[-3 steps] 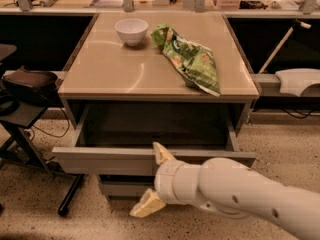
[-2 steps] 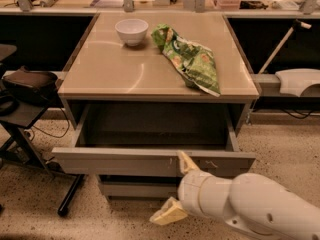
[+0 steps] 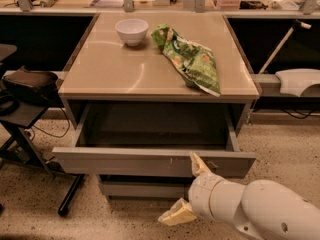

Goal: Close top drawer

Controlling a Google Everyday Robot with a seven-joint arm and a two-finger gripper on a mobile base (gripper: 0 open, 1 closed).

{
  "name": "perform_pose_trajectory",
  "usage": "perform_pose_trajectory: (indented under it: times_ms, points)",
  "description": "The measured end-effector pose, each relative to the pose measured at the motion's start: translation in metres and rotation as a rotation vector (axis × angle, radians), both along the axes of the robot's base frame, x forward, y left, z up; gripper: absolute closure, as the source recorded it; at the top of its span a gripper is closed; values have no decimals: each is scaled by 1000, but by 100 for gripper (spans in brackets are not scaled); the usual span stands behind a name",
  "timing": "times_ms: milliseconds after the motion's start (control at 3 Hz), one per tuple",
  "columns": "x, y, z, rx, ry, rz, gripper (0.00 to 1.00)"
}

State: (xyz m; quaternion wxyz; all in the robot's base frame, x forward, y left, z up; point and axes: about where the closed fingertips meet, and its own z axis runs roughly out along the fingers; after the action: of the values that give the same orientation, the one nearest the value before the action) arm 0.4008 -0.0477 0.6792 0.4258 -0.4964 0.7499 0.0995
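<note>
We found the top drawer (image 3: pixel 130 161) pulled well out beneath the tabletop (image 3: pixel 115 69). The hand (image 3: pixel 178 188) sat at its 5 o'clock, fingers spread, the upper one overlapping the front panel. A white bowl (image 3: pixel 131 31) lay at the tabletop's 11 o'clock and a green bag (image 3: pixel 192 59) at 2 o'clock.

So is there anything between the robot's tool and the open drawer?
Nothing. In the camera view the tool sits right at the top drawer, right of centre, its upper fingertip overlapping the front panel; jaws spread open.
</note>
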Motion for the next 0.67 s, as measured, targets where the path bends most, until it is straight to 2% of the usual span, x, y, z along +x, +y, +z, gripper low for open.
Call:
perform_pose_trajectory:
  times_ms: [667]
  points:
    - [-41,-42,-27,14,150,-146,0]
